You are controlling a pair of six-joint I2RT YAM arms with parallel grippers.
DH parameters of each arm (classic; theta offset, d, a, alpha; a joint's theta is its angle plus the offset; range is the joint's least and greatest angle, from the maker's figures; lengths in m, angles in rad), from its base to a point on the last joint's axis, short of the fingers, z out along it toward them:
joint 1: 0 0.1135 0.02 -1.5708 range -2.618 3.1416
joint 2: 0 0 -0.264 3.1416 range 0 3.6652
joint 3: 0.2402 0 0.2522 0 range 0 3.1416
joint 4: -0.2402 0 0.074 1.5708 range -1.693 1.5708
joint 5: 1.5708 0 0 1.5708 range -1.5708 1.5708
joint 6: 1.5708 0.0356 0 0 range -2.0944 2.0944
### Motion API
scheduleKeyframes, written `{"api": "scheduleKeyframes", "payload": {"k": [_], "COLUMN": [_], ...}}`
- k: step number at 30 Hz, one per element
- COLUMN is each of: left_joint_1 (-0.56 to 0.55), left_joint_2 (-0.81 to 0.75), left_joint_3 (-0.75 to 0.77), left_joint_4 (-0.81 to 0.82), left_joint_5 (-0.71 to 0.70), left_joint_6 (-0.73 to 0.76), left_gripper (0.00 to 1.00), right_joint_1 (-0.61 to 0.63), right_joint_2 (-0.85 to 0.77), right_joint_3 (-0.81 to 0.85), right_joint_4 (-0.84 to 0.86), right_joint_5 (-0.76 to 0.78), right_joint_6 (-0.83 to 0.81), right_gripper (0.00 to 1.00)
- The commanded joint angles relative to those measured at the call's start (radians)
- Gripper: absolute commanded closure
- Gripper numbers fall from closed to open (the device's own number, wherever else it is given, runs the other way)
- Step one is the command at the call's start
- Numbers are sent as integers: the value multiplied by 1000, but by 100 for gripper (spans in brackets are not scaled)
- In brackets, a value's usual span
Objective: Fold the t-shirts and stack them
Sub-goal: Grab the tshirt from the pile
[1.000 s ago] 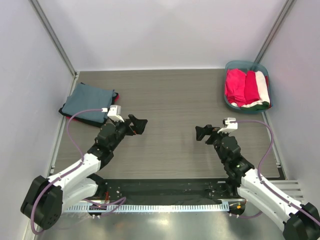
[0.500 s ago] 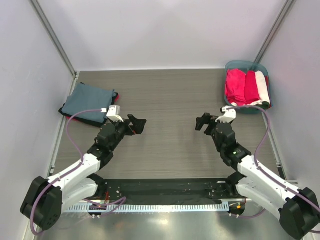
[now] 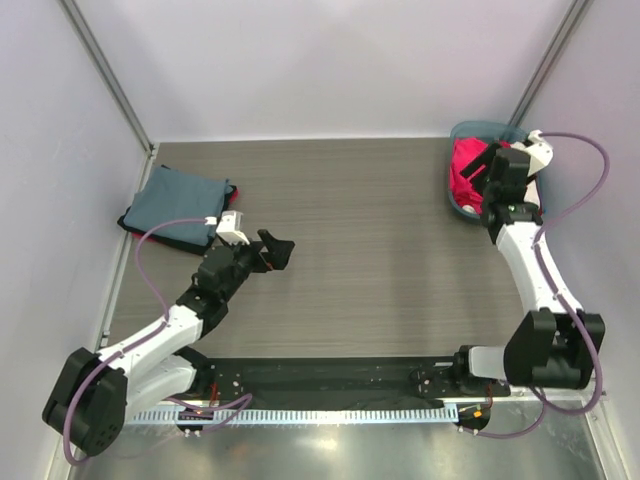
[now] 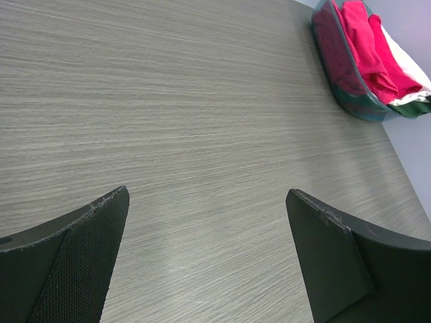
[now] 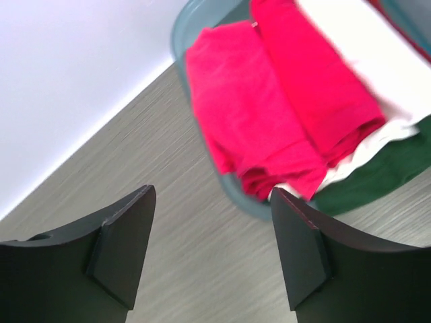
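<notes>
A slate blue-grey t-shirt (image 3: 176, 203) lies folded at the table's left edge, on top of a red and dark layer. Crimson-red t-shirts (image 3: 463, 168) and a white one lie folded in the teal tub (image 3: 478, 127) at the far right. In the right wrist view I see two red shirts (image 5: 246, 114), a white one (image 5: 367, 47) and dark green cloth (image 5: 380, 178). My right gripper (image 3: 482, 170) (image 5: 212, 195) is open and empty, well above the red shirts in the tub. My left gripper (image 3: 278, 248) (image 4: 207, 195) is open and empty over bare table.
The wood-grain table (image 3: 350, 230) is walled by pale panels on three sides. The tub (image 4: 337, 60) also shows far off in the left wrist view. A black mat and metal rail (image 3: 330, 385) run along the near edge between the arm bases.
My right arm has swung from the table's middle to the far right and now hovers at the tub, still open. The left arm has barely moved.
</notes>
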Motion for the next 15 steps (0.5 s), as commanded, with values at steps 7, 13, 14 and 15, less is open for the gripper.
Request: {"api": "scheduleKeyframes", "payload": {"k": [7,13,14,15], "left_joint_1": [1,0,1,1], "left_joint_2": [28,30,28,30], "left_joint_3": [48,49,49,49], "left_joint_4": [38,37,37,37], "left_joint_5": [32,37,38,40], "left_joint_6": [-14,-11,-12,-11], "left_gripper": [0,0,0,0], "right_joint_1": [-94,-103,-103,-103], "right_joint_2": [315,431,460,471], "right_joint_3": [263,315,322,333], "right_joint_4": [-134,-126,-124,-120], "right_joint_5": [23,28,23,12], "right_joint_6": [60,87,93,97], "right_gripper": [55,55,49,46]}}
